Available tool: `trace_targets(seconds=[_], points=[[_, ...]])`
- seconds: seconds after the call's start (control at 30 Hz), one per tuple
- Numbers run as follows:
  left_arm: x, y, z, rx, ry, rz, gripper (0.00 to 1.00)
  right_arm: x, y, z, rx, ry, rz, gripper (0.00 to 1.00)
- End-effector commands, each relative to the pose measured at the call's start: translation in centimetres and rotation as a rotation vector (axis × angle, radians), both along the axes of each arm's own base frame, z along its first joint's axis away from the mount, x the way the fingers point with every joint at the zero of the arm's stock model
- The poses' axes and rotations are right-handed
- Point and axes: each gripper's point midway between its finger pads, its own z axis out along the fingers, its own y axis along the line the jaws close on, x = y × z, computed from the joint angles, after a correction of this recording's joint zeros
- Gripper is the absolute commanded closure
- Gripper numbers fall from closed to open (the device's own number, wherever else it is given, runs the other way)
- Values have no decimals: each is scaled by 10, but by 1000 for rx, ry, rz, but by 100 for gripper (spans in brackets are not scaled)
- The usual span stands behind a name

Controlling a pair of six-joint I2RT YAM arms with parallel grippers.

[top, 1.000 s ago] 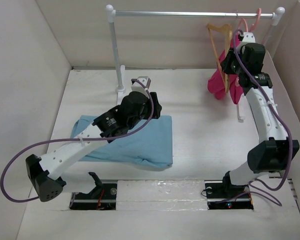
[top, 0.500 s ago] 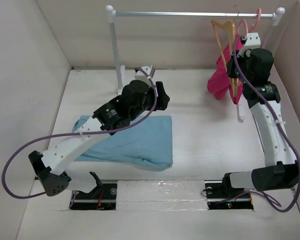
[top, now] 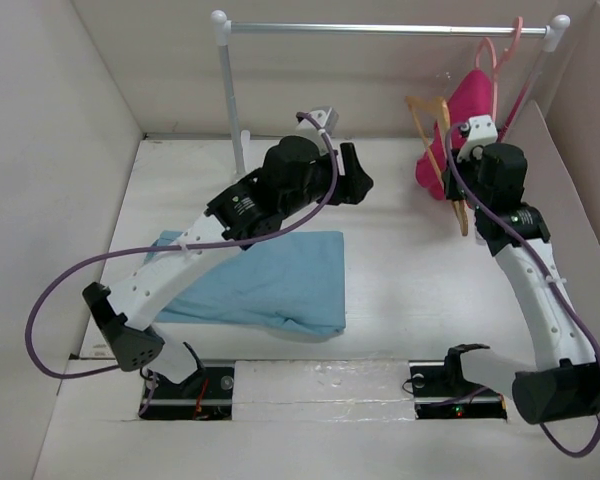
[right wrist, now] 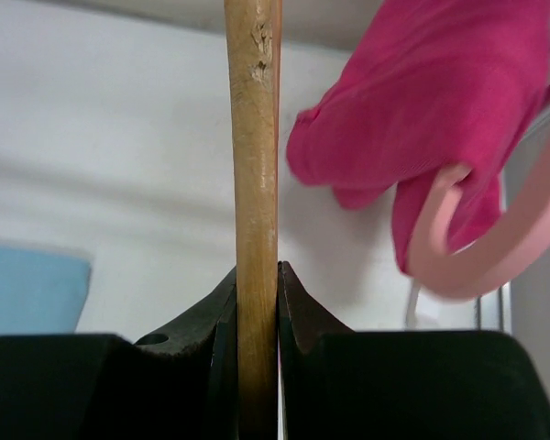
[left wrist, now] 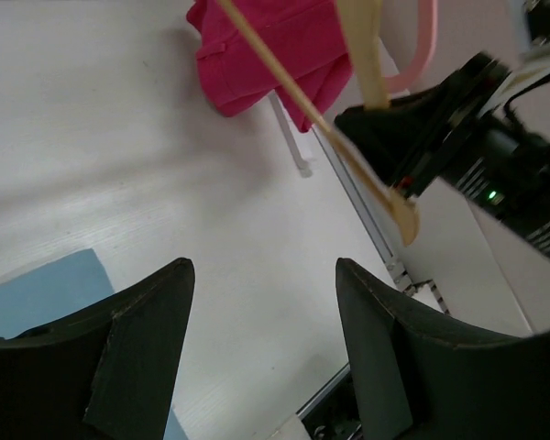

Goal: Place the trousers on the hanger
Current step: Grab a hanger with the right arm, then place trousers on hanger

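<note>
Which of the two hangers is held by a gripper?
The wooden hanger, clamped in the right gripper. The pink hanger hangs on the rail, carrying the pink garment.

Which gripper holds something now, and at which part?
The right gripper clamps the hanger on a straight wooden bar; the left gripper is open and empty.

Folded sky-blue trousers (top: pixel 270 285) flat; tan hanger (right wrist: pixel 256 137) aloft, tilted
</note>
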Motion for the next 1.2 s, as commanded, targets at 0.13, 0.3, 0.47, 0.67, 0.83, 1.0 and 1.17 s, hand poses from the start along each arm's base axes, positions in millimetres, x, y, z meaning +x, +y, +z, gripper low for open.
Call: trace_targets(seconds=[0.13,0.3,0.47,0.67,0.83,1.0,1.17], points=[[1,-55,7,-104,25,-67,38,-37,31,-38,-6,-2,95,100],[15,-78,-25,-126,76,-25,36,-60,40,-94,-17,84,98,100],[30,-95,-58,-148,143,26,33,-76,54,-120,-16,119,120,100],[46,-103,-111,-66,233,109,34,-85,63,-136,-26,137,122,100],[59,-111,-125,-48,249,159,35,-87,74,-140,-15,143,121,100],[66,-121,-135,-30,258,163,43,-92,86,-150,-36,172,144,100],[63,-116,-151,-9,276,170,100,-104,92,-168,-39,223,152,100]])
